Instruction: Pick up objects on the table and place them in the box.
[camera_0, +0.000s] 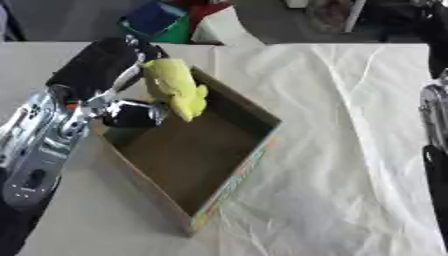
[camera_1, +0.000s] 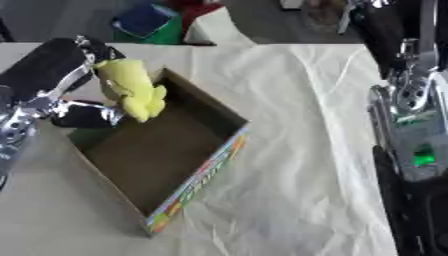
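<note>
Your left hand (camera_0: 109, 75) has its fingers curled round a soft yellow plush-looking object (camera_0: 177, 87), held above the far-left corner of the open brown cardboard box (camera_0: 229, 172) with the printed colour strip along its outer wall. The box sits skewed on the white, wrinkled cloth-covered surface (camera_0: 350, 150), toward its left edge.

The relation that matters: the yellow object hangs from the fingers with its long axis running down and slightly right, lower end already over the box rim and pointing into the cavity. The box floor lies below and to the right of the fingers. Judged from this, release comes next; a short carry toward the box middle would keep the object off the wall.

Box interior looks empty as far as it shows.

The right eye view shows your right arm (camera_1: 411, 125) along the right edge of the surface, silver with a green light; the left eye view catches only a sliver. The right hand itself appears at the upper right of the right eye view. The left hand is plainly the nearer.
</note>
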